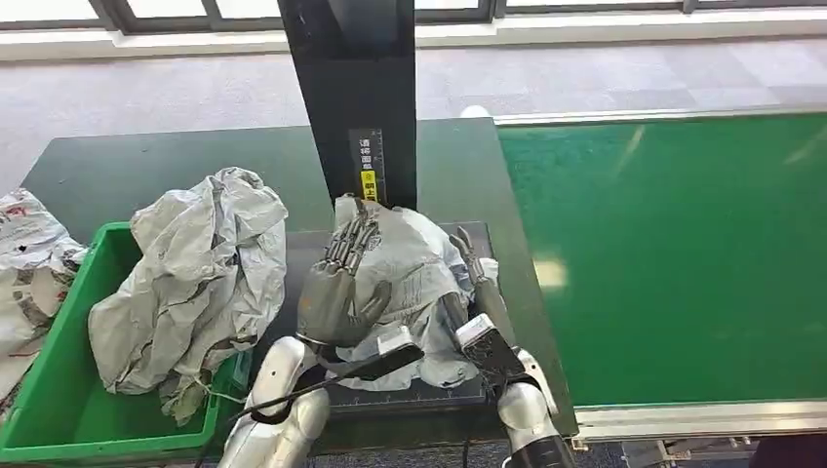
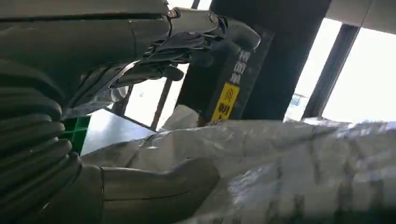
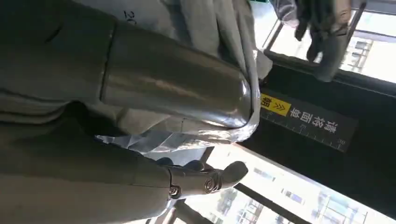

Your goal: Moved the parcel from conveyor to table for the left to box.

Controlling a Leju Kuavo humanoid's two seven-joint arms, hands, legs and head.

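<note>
Our right hand point(image 1: 480, 292) lies against the grey parcel point(image 1: 414, 263) on the dark tabletop point(image 1: 117, 175); whether it grips, we cannot tell. Our left hand point(image 1: 336, 288) hovers spread, empty. We should let go cleanly, then lift right toward the green conveyor point(image 1: 59, 409).

Crumpled grey parcel point(image 1: 410, 268) — lying on the dark table point(image 1: 127, 171).
</note>
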